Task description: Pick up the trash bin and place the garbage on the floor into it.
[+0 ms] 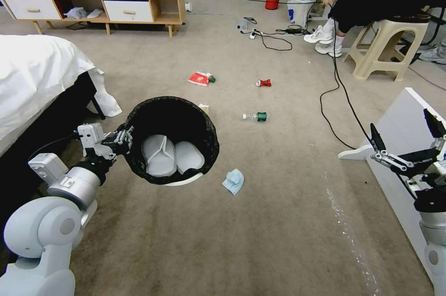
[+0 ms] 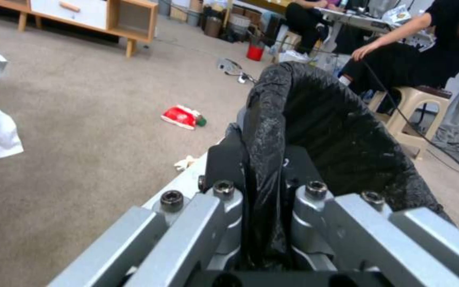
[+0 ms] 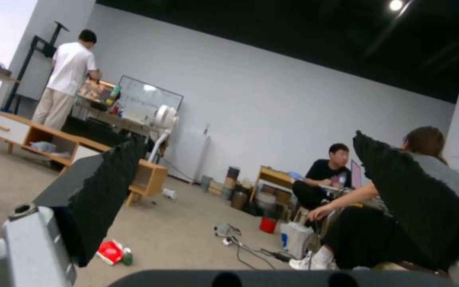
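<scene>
Robot lifts lined bin over littered carpet

Left gripper [image 1: 124, 140] clamps the trash bin [image 1: 173, 140] rim at lower left of frame; right gripper [image 1: 405, 140], lower right, spreads apart. Blue face mask [image 1: 233, 180], bottle [image 1: 256, 116], crushed can [image 1: 263, 83], red packet [image 1: 200, 78] lie centre.

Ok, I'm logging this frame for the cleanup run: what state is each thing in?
trash bin: lifted, tilted, held by its rim
left gripper: shut on the bin's rim
right gripper: open, empty
blue face mask: crumpled on the carpet
bottle: lying on its side
red can: crushed, on the carpet
</scene>
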### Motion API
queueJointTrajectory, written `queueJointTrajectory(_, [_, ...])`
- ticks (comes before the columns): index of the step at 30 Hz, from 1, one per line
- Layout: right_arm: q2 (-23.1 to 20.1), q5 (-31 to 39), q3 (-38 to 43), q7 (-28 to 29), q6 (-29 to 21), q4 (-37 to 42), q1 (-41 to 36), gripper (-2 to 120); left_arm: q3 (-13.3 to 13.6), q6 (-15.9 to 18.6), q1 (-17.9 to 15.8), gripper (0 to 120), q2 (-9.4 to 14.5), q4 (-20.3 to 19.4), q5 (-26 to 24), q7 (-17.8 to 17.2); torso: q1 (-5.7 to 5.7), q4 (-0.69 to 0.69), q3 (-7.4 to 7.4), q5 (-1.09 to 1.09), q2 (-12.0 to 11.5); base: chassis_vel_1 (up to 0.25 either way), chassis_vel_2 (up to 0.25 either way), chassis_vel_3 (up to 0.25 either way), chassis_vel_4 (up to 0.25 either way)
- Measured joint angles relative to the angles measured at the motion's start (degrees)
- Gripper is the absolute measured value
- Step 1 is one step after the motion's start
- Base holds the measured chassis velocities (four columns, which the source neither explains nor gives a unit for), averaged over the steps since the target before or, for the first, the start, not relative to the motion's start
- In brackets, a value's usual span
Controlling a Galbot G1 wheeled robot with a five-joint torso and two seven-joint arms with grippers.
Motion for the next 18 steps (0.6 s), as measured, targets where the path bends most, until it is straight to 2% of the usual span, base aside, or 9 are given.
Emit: queueJointTrajectory(18, [0.08,0.00,0.19,-0.29,-0.07,0.78,-0.23,100,-0.11,-0.08,0.05,6,-0.09,-0.23,-0.10,-0.02,0.00,0.00,0.00,0.00,0.00,-0.052,0.066,0.061,-0.057])
